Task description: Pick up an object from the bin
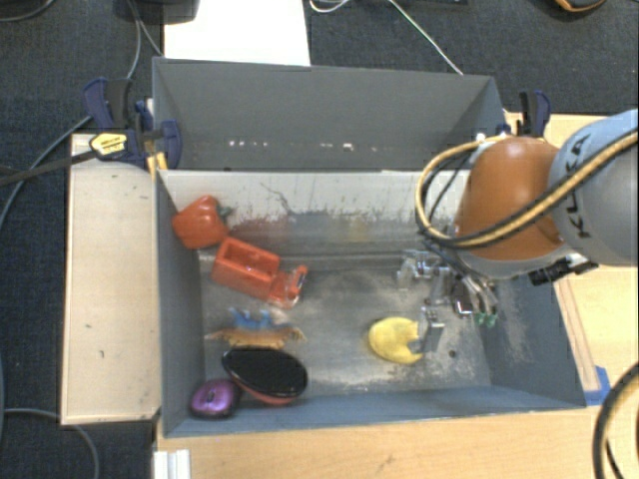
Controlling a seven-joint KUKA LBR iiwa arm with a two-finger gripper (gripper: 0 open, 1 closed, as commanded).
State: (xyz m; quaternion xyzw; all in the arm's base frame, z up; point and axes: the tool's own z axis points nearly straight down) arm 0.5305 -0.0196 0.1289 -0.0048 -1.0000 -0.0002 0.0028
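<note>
My gripper [427, 339] hangs low over the right half of the bin floor, below the orange wrist cover. Its fingertips sit at the right edge of a yellow rounded thing [392, 339], touching or nearly touching it. Whether anything is clamped between the fingers cannot be made out.
Along the left side lie an orange pepper-shaped toy [198, 224], a red-orange block-like toy [252, 268], a thin brown and blue piece [255, 329], a black oval dish with a red rim [266, 375] and a small purple thing [213, 398]. Looped cables hang from the arm's wrist.
</note>
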